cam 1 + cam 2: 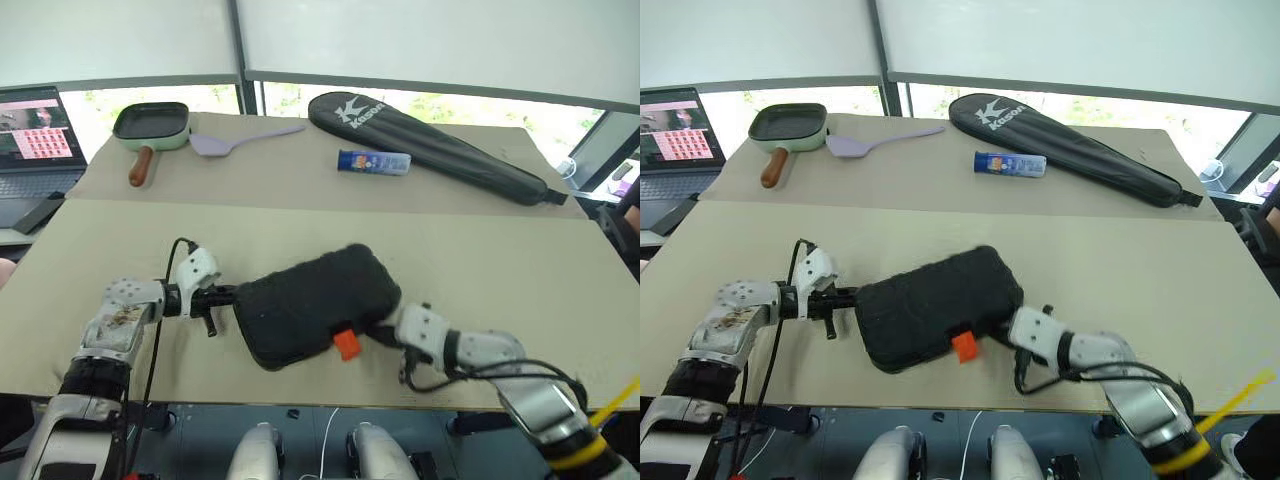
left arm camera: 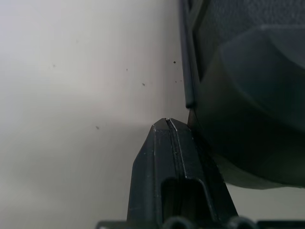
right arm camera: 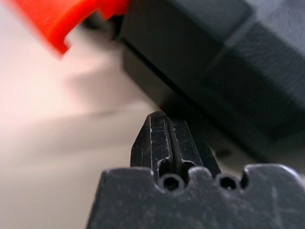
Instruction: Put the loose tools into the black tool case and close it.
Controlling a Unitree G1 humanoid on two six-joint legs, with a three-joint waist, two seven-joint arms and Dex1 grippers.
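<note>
The black tool case (image 1: 315, 305) lies closed on the table (image 1: 480, 270), near the front edge and about midway between the left and right edges, turned at a slant so that one rounded corner points toward the back. Its small orange latch (image 1: 346, 343) hangs at the front long side, toward the front edge of the table.

The left gripper (image 1: 228, 295) has its jaws clenched together and meets the case's left end. The left wrist view shows what the head views cannot: the two fingers pressed flat against each other with nothing between them, their tip just beside the case's edge seam. The right gripper (image 1: 385, 328) is at the case's right front corner, just right of the latch. In the right wrist view its jaws are likewise clenched on nothing, the tip close under the case's side wall, with the orange latch blurred off to one side.

Only the head views take in the back of the table: a green pan (image 1: 152, 126) at the back left corner, a purple spatula (image 1: 235, 140) beside it, a blue tube (image 1: 373, 161) near the middle, and a long black racket bag (image 1: 430, 143) toward the back right corner. A laptop (image 1: 35, 135) stands beyond the table's left edge.
</note>
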